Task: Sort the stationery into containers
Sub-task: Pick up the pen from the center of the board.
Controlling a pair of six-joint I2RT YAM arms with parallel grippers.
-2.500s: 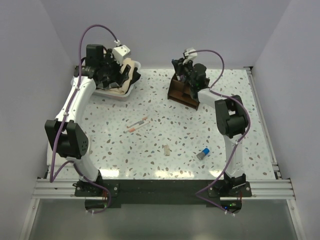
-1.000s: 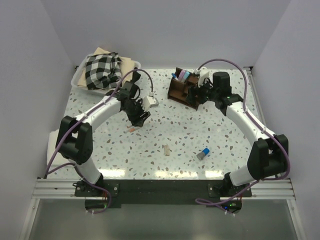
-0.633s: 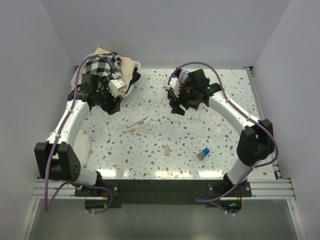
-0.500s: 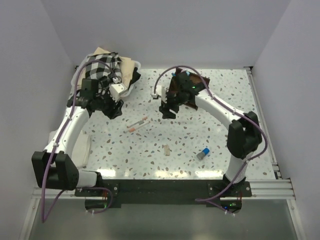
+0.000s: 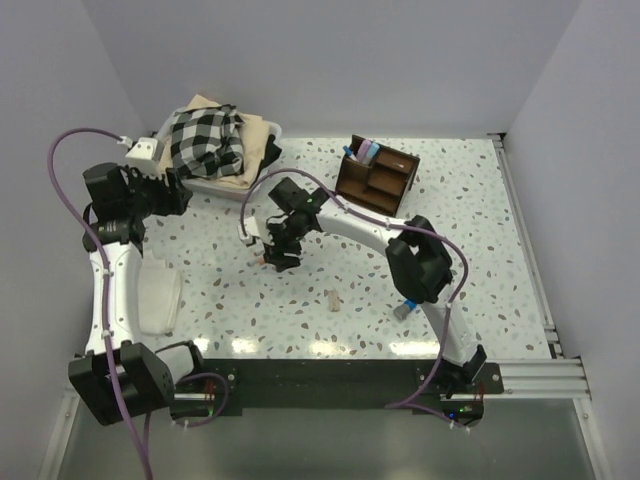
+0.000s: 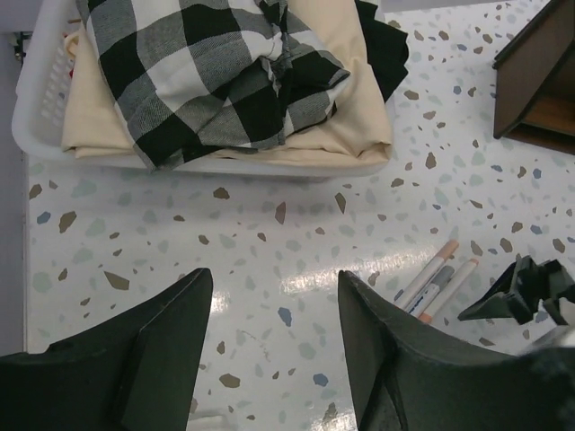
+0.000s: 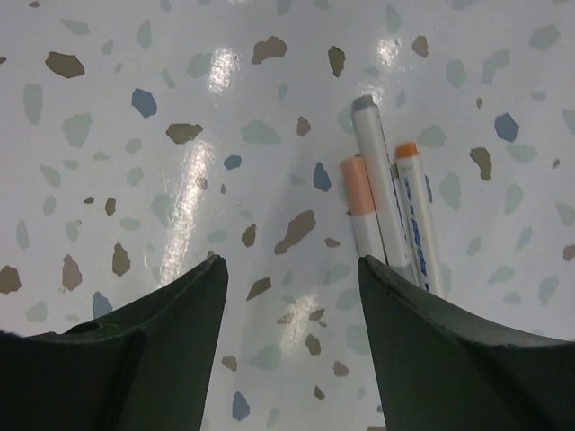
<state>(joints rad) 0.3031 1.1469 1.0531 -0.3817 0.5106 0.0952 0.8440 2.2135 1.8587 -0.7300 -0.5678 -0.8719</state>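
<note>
Three slim markers (image 7: 382, 211) with peach, grey and orange ends lie side by side on the speckled table. My right gripper (image 7: 292, 265) is open just above the table, and the markers run under its right finger, not between the jaws. In the top view the right gripper (image 5: 275, 255) covers most of the markers (image 5: 259, 257). My left gripper (image 6: 274, 278) is open and empty, raised near the tub at the left (image 5: 172, 195); its view shows the markers (image 6: 436, 278). The brown organizer (image 5: 377, 178) holds pink and blue pens (image 5: 362, 150). A beige stub (image 5: 332, 299) and a blue-grey cylinder (image 5: 404, 309) lie on the table.
A white tub (image 5: 270, 135) of checked and beige cloths (image 6: 207, 72) stands at the back left. A pale folded thing (image 5: 160, 295) lies beside the left arm. The right arm's elbow (image 5: 415, 250) stands over the table near the cylinder.
My right gripper has moved from beside the organizer forward and left, down over the markers. My left gripper has drawn back to the left, away from the table's middle.
</note>
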